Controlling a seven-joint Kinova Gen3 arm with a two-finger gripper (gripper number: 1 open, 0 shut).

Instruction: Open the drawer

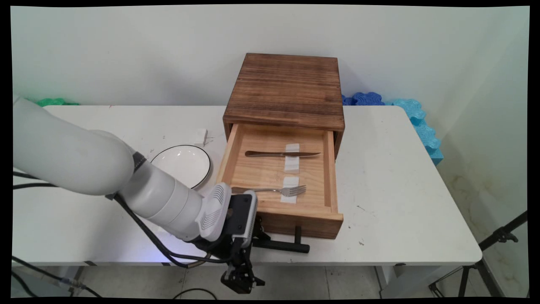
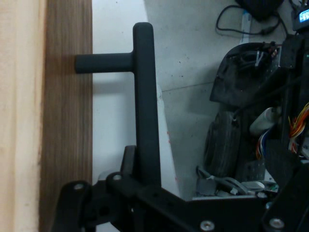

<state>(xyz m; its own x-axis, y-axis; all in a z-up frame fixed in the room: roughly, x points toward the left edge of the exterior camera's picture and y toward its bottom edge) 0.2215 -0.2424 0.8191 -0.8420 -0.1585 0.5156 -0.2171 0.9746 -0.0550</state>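
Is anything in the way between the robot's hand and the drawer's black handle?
No, nothing visible is in the way. The hand sits right by the black handle, whose bar runs into the hand's linkage in the hand view. The fork and knife lie inside the open drawer.

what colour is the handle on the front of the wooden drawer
Matte black, a T-shaped bar handle on the open brown wooden drawer; it shows best in the hand view.

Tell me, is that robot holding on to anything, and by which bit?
No, it is only near the drawer's black handle, at one end of the bar. The end effector sits open beside it, not clamped on it.
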